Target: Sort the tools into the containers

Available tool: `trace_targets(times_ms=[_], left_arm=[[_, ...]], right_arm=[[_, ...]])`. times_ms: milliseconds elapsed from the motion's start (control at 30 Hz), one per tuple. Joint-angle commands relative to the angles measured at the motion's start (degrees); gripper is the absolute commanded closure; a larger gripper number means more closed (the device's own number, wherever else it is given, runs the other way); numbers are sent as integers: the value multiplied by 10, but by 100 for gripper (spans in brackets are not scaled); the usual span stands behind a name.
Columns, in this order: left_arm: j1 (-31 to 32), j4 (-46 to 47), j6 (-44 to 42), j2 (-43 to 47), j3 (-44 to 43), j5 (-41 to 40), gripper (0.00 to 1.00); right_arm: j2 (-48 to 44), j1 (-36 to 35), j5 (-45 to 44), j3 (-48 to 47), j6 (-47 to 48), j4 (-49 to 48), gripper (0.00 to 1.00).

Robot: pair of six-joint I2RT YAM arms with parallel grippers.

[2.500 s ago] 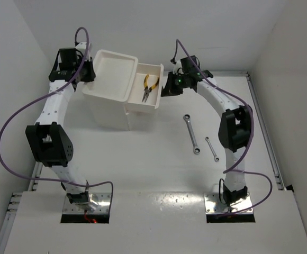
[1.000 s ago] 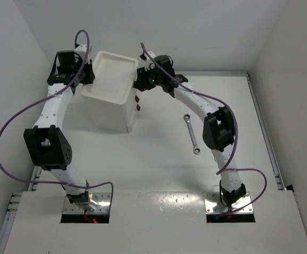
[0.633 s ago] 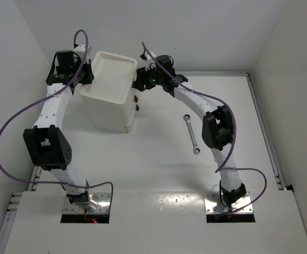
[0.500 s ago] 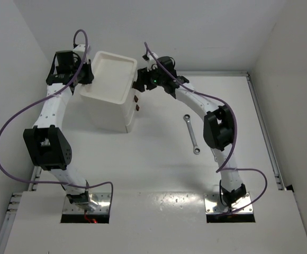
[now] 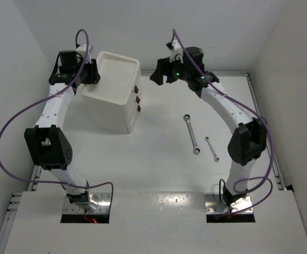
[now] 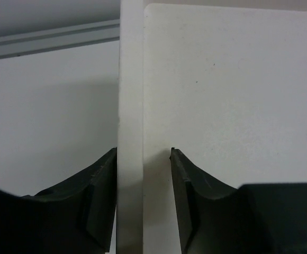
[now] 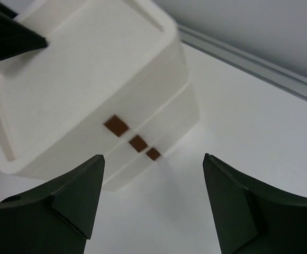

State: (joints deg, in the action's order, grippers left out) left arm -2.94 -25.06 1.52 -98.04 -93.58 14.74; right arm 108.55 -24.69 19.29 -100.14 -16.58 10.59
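Top external shows the white table (image 5: 159,180) with the big white cabinet (image 5: 110,112) on its far left part. The right gripper (image 7: 153,156) hangs in the air just right of the cabinet. Its fingers are wide apart and hold nothing. The left gripper (image 6: 143,156) sits over the cabinet's top rim (image 6: 131,79), one finger on each side. A small gap shows on the inner side, so it looks loose, not squeezing.

Two silver wrenches lie flat on the table's right part, well apart from the cabinet. From the right gripper they lie toward the robot's bases and a little to the right. That arm is much nearer to them than the left one. The long wrench (image 5: 191,134) points mostly far-to-near, leaning a bit. The short wrench (image 5: 212,149) lies near it, leaning the same way. I think the fingers should close across that line. The three little brown handles (image 5: 138,99) sit in a row, and every drawer is pushed in.
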Motion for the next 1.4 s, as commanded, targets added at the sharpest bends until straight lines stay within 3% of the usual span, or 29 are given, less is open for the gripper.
trace_targets(times_ms=[0,233,333,367,433,733,900,1100,1367], left_arm=[[32,-39,51,0,2,52,53],[49,-14,112,27,17,-9,47],[49,42,126,66,48,-50,29],[49,68,132,75,54,-55,18],[49,76,132,81,45,-55,11],[49,76,102,87,-67,-110,8],[49,76,67,101,-102,-151,8],[28,76,61,138,-74,-189,8],[10,76,61,185,-15,-200,7]], right_arm=[[-36,70,8,44,13,79,24],[-72,127,14,121,8,160,24],[-93,133,19,177,14,170,24],[-98,133,19,192,19,170,24],[-106,133,25,226,32,170,24],[-129,138,14,292,61,189,26],[-142,130,-39,325,56,207,27],[-151,109,-150,372,31,214,32],[-67,98,-153,351,26,192,36]])
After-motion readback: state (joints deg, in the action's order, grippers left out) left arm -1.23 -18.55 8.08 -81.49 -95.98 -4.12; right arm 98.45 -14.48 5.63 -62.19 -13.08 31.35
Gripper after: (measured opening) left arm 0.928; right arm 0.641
